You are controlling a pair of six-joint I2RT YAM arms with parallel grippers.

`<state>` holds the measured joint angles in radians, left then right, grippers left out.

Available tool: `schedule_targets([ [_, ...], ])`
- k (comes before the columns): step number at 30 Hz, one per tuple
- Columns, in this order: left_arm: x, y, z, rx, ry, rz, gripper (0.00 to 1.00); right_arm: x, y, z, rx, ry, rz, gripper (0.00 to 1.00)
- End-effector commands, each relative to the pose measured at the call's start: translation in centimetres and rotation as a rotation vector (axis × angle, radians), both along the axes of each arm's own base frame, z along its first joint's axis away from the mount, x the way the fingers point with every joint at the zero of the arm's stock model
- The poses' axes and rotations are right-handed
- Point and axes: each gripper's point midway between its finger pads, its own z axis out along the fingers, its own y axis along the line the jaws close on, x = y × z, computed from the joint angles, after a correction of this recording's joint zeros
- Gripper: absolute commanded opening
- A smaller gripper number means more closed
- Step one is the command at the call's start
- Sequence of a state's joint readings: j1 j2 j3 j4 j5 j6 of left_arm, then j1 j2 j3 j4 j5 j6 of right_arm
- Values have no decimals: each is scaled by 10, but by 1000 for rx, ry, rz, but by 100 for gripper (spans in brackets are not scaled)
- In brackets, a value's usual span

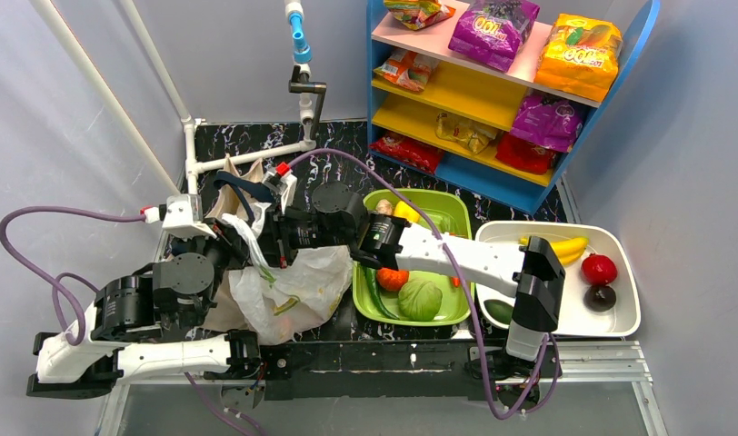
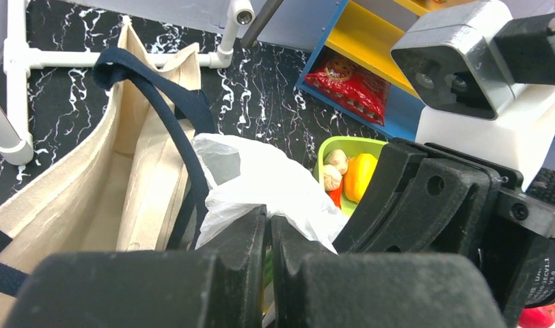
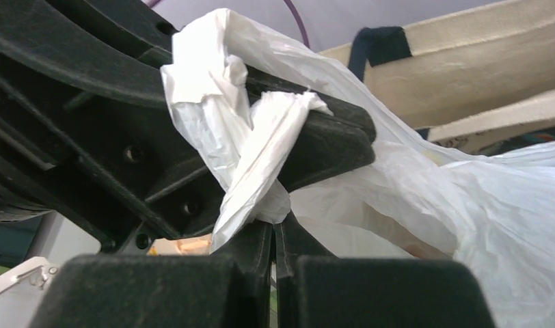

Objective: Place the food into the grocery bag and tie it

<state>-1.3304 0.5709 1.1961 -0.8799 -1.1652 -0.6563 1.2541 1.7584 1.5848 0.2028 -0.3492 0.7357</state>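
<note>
The grocery bag [image 1: 293,289] is held upright by its handles between a beige tote [image 1: 218,202] and the green tray [image 1: 449,216]. The right gripper [image 3: 273,238] is pinching its twisted handle [image 3: 251,178], while the left gripper [image 2: 268,224] is squeezing shut on the plastic.

Top external camera sat high behind the arm bases at the near edge, looking down toward the far edge. The whole table [image 1: 347,150] was in frame, at a distance.

Left wrist camera rode just behind the left gripper [image 2: 268,222], aimed toward the far right corner, very close to the grocery bag [image 2: 261,178].

Right wrist camera looked toward the left edge over the right gripper [image 3: 273,236], the bag filling the frame.

All three views shared the bag and the canvas tote [image 2: 90,178].
</note>
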Motion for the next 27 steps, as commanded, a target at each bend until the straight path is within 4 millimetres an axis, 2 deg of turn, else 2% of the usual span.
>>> schedule_targets([
  [1, -4, 5, -2, -42, 25, -2, 0, 2, -17, 21, 4, -70, -53, 1],
  [10, -15, 0, -18, -21, 86, -98, 0, 26, -44, 9, -114, -108, -174, 1],
  [20, -33, -39, -34, 33, 154, -325, 0, 57, -54, 6, -223, -63, -282, 1],
  [27, -48, -54, -45, 56, 229, -429, 0, 94, -71, 1, -304, 58, -411, 1],
])
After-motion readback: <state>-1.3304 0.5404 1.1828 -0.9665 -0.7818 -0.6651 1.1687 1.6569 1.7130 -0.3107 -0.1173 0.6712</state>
